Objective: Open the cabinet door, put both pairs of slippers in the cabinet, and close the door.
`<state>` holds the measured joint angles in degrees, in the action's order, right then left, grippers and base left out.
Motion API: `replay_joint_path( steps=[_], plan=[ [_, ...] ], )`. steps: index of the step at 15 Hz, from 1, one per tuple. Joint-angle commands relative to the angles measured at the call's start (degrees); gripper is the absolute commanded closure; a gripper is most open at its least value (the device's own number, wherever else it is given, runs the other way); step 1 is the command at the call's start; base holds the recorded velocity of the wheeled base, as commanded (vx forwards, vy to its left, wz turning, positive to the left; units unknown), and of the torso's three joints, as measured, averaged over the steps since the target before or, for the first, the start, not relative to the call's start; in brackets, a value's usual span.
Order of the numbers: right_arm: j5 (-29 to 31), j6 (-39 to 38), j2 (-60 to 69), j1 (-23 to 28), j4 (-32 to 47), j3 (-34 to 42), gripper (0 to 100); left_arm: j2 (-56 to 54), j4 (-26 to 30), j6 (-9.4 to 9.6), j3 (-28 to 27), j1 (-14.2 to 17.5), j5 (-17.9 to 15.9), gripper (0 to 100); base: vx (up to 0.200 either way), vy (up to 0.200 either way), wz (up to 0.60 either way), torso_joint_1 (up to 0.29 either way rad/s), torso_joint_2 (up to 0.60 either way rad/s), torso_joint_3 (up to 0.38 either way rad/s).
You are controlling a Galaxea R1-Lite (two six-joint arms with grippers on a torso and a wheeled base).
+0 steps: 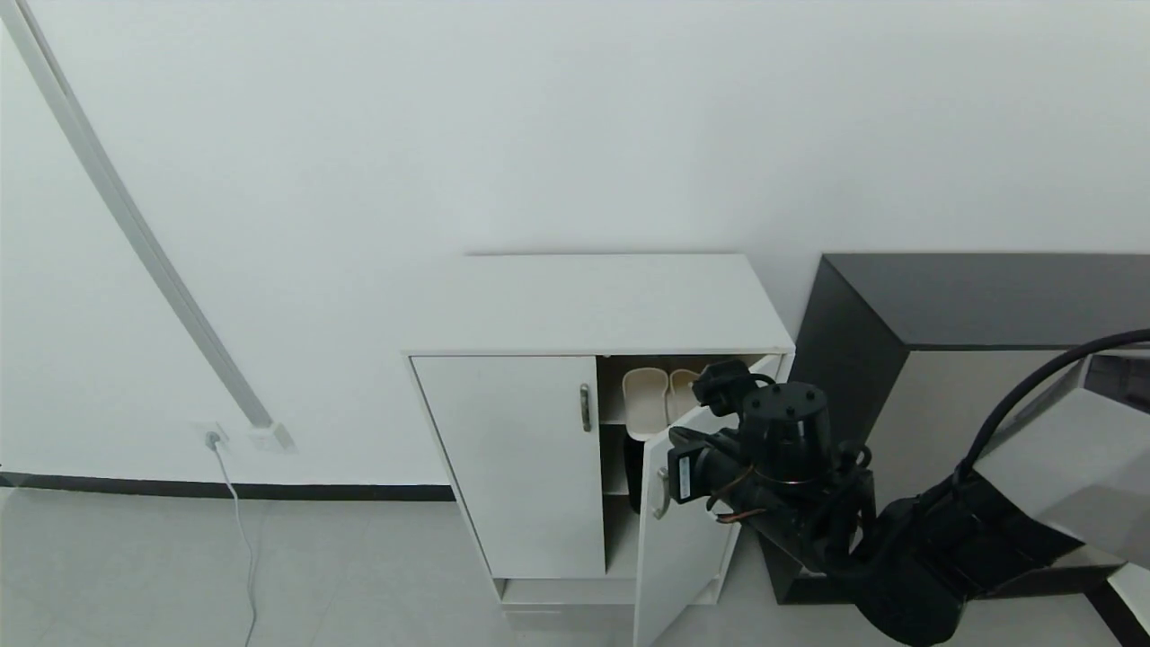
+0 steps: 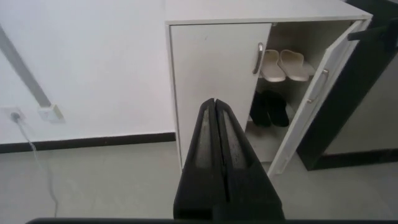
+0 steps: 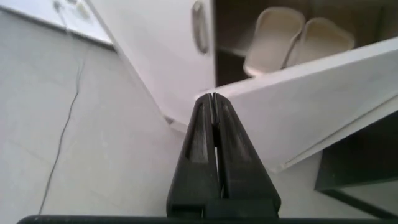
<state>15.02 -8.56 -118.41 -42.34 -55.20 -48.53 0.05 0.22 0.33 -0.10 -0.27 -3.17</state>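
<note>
The white cabinet (image 1: 593,305) is standing against the wall with its left door (image 1: 512,467) shut and its right door (image 1: 674,548) hanging partly open, swung out towards the room. Inside, a beige pair of slippers (image 1: 659,400) is lying side by side on the top shelf, and a dark pair of slippers (image 2: 272,109) is sitting on the shelf just below.

The right arm is hanging beside the open door, near its top. The right pincer (image 3: 214,98) is pressed together with nothing in it, its tips lying right at the door's free edge; I cannot tell whether they are touching it.

The left pincer (image 2: 215,102) is also pressed together and holding nothing, hovering out in front of the cabinet and well apart from it, pointing towards the shut left door.

A black piece of furniture (image 1: 898,305) is standing just beside the cabinet on the right. A cable (image 1: 241,530) is running from a wall socket (image 1: 213,440) down to the floor.
</note>
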Motion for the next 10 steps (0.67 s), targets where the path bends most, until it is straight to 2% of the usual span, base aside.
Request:
replay_joint_path(
  steps=[1,5,10],
  plan=[
    [0.36,1.09,0.37,0.41,-0.17,0.45,100,0.04,0.04,0.02,0.01,0.00,0.01,100,0.000,0.000,0.00,0.000,0.00,0.000],
    [0.71,2.14,4.94,1.38,0.00,7.22,100,0.04,0.04,0.02,0.01,0.00,0.01,100,0.000,0.000,0.00,0.000,0.00,0.000],
    [0.63,1.97,9.77,1.38,-0.61,19.70,100,0.04,0.04,0.11,0.01,0.00,-0.08,100,0.200,0.000,0.00,-0.001,0.00,0.003]
  ],
)
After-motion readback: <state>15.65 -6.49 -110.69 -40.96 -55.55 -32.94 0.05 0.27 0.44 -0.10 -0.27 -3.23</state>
